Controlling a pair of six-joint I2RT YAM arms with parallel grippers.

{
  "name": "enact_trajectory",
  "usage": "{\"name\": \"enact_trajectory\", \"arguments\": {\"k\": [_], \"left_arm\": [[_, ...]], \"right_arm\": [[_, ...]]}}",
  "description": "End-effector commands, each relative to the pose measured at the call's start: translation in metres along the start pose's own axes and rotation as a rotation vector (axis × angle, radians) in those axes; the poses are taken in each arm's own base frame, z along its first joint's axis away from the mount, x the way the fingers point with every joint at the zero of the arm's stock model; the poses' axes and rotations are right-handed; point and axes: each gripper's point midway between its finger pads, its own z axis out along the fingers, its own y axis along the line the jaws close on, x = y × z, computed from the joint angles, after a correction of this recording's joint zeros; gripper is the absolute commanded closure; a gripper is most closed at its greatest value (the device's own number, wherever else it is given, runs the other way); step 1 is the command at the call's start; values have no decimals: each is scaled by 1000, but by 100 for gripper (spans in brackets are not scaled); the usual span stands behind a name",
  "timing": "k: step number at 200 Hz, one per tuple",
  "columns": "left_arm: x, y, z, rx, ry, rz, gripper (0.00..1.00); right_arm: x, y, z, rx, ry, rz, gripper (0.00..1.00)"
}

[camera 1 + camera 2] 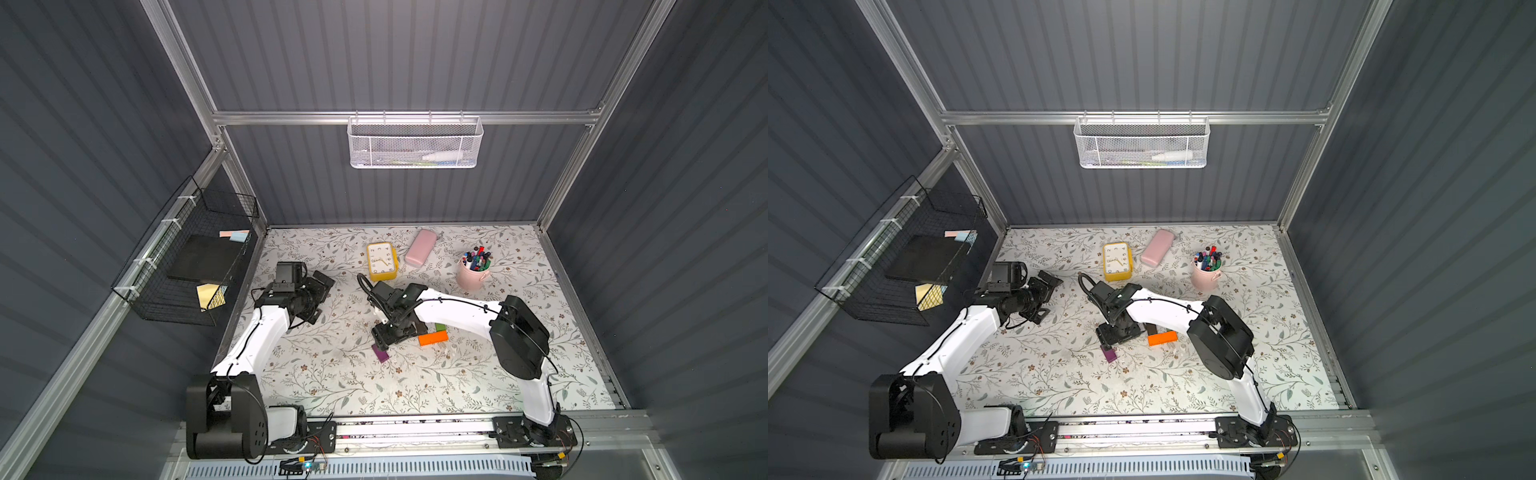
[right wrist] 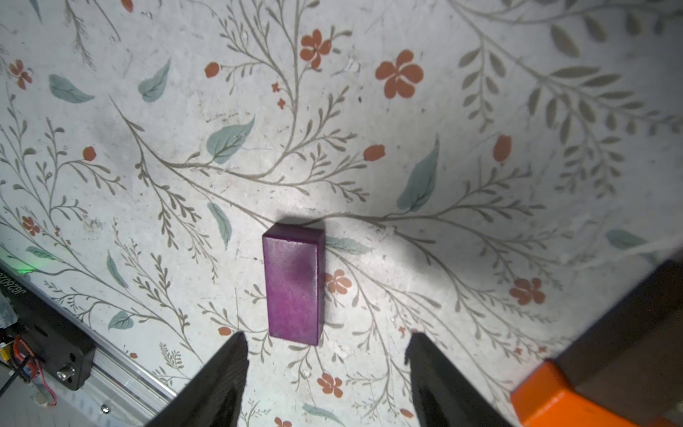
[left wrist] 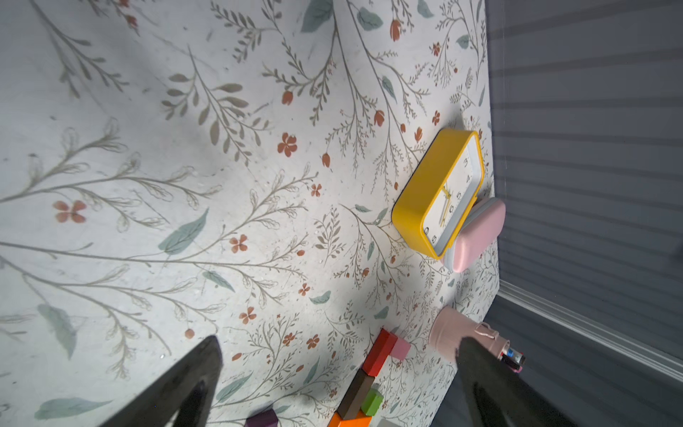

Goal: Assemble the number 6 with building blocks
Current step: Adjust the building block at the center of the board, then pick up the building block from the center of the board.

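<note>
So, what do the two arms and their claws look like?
Both arms match: the left arm and right arm have white links, bulky black joint housings and thin black cables running along them. The left claw and right claw have matte black tapered fingers.

Quick headcount: seven building blocks, one per colour. There's the purple block (image 2: pixel 294 286) alone just ahead of the right tool (image 2: pixel 327 338), then the orange block (image 1: pixel 433 337), red block (image 3: pixel 380 351), pink block (image 3: pixel 402 348), brown block (image 3: pixel 354 393), green cube (image 3: pixel 371 402) and grey block bunched beside that tool. One yellow clock (image 1: pixel 381 261), one pink case (image 1: pixel 420 247), one marker cup (image 1: pixel 473 276). Two baskets: white mesh basket (image 1: pixel 415 143) and black wire basket (image 1: pixel 183 257). Two tools, counting the left tool (image 3: pixel 338 345).
</note>
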Motion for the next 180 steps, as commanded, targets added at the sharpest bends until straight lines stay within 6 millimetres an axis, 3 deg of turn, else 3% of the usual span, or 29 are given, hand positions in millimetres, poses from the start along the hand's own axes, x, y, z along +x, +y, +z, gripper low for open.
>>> {"name": "enact_trajectory", "arguments": {"k": [1,112,180], "left_arm": [[1,12,-8,-37,-11,-15,1],[0,20,-12,-49,-17,-31,1],[4,24,-12,-36,-12,-37,0]], "right_arm": [[3,2,3,11,30,-37,30],[13,14,23,11,84,-80,31],[15,7,35,68,107,-77,32]]}}
